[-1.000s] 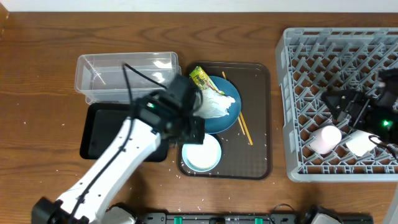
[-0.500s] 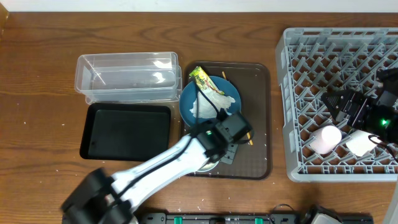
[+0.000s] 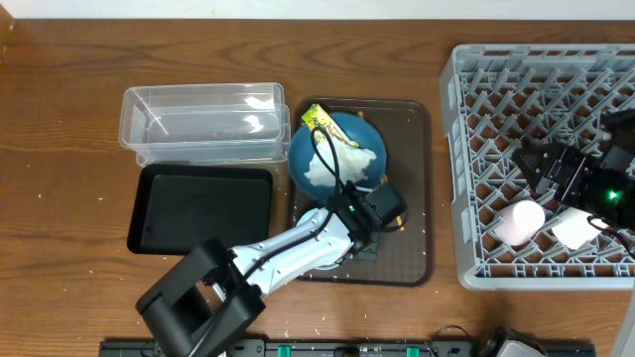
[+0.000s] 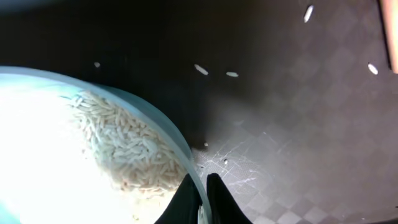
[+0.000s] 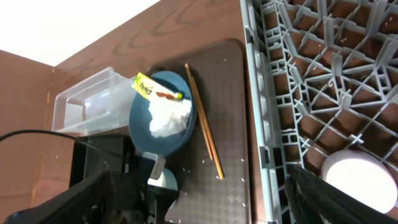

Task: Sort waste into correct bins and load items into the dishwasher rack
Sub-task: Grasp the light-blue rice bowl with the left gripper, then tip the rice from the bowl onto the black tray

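My left gripper [image 4: 200,202] is shut on the pale blue rim of the white bowl [image 4: 68,168], one finger inside and one outside. White rice [image 4: 130,143] lies in the bowl. From overhead the left gripper [image 3: 382,211] is low over the brown serving tray [image 3: 412,253], just below the dark-blue plate [image 3: 369,134]. The plate carries a crumpled napkin [image 3: 342,164] and a printed wrapper [image 3: 318,123]. Chopsticks [image 5: 202,118] lie beside the plate. My right gripper [image 3: 541,169] stands open over the grey rack [image 3: 476,99], which holds a pink cup [image 3: 519,222] and a white cup [image 3: 572,228].
A clear tub [image 3: 203,119] and a black tray [image 3: 203,208] sit left of the serving tray. Loose rice grains [image 4: 214,71] dot the serving tray and the table's front edge. The rack fills the right side of the table.
My left arm swung right from above the plate, came down at the bowl, and its jaws closed on the rim. The right arm has stayed where it was.
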